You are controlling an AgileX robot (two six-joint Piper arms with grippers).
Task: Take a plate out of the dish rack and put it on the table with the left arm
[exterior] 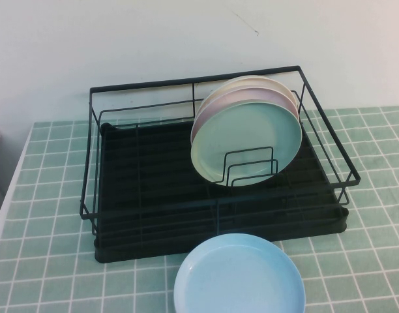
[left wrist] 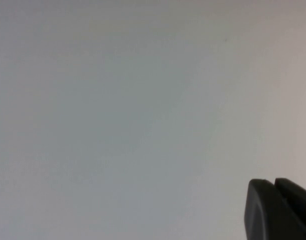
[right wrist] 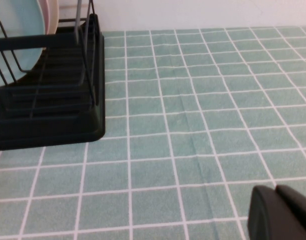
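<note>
Leaning upright in dish rack (exterior: 154,182): plate (exterior: 251,143); left gripper (left wrist: 278,210) facing wall, right gripper (right wrist: 280,212) above table (right wrist: 193,125).

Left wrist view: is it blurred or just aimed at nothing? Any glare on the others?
Left wrist view: only a plain pale surface and the left gripper in a corner, no detail to judge focus. High view: soft, even light, no glare on the mint plate. Right wrist view: table tiles sharp, right gripper at the edge.
</note>
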